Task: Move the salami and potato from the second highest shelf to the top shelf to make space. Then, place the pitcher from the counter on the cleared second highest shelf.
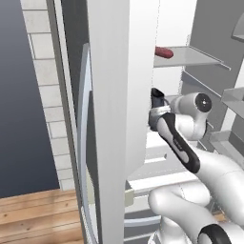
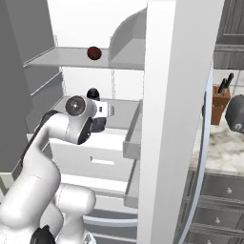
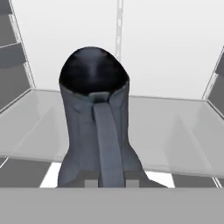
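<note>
1. The tool point(image 3: 105, 181) is closed on the pitcher point(image 3: 94, 127), a dark grey vessel with a handle strip facing the hand camera; it stands upright right against the tool.
2. The pitcher is inside the fridge over the second highest shelf point(image 3: 175, 131); whether its base touches the panel cannot be told.
3. In the right base view the pitcher's dark top point(image 2: 93, 93) shows just behind the wrist, over that same shelf point(image 2: 119, 112).
4. The salami point(image 1: 164, 52) lies on the top shelf point(image 1: 195, 57), above the tool and well apart from it.
5. Further right, the table point(image 2: 219, 143) carries a knife block point(image 2: 220, 102).
</note>
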